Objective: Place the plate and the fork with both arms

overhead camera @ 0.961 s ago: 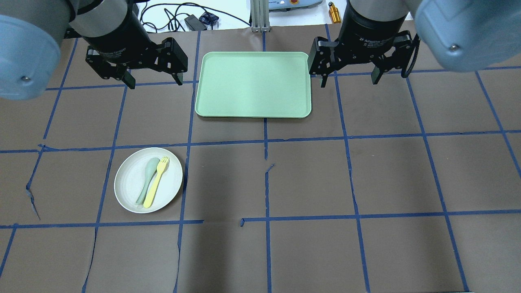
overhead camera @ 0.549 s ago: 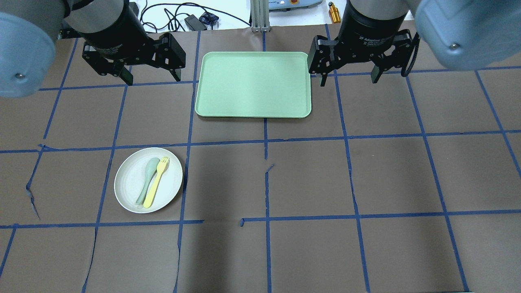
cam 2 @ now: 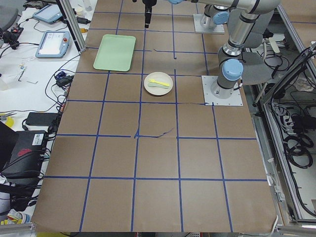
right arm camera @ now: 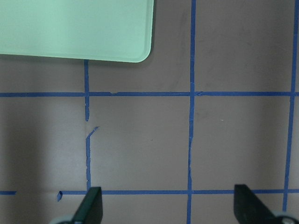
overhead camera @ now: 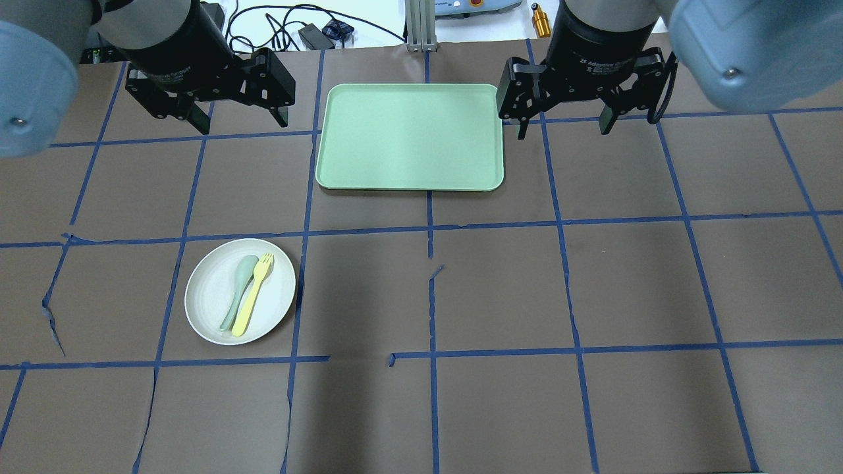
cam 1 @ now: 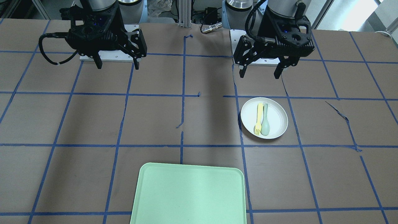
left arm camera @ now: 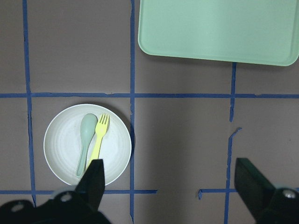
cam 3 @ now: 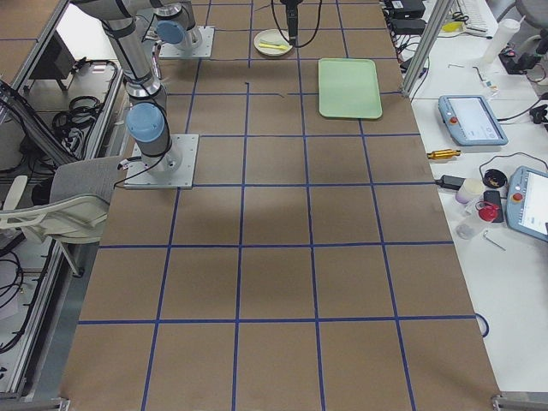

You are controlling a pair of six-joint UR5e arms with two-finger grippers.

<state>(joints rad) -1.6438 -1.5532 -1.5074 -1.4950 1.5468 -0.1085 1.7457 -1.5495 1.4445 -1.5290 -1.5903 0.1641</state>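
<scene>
The off-white plate (overhead camera: 211, 316) sits on the brown table at the near left and shows in the front view (cam 1: 278, 119) and the left wrist view (left arm camera: 60, 140). On it lie the yellow fork (overhead camera: 253, 285) and a grey-green spoon (overhead camera: 238, 291), side by side; the fork also shows in the left wrist view (left arm camera: 99, 136). My left gripper (overhead camera: 240, 124) hangs open and empty high above the table, beyond the plate and left of the tray. My right gripper (overhead camera: 563, 126) hangs open and empty to the right of the tray.
The mint-green tray (overhead camera: 409, 137) lies at the table's far middle between both grippers; it also shows in the front view (cam 1: 189, 194). Blue tape lines grid the brown paper, which has tears (overhead camera: 51, 322). Cables and a brass cylinder (overhead camera: 541, 21) lie beyond the far edge.
My left gripper has drifted slightly up and toward the far left. The right gripper has barely moved. Plate, fork, spoon and tray have not moved.
</scene>
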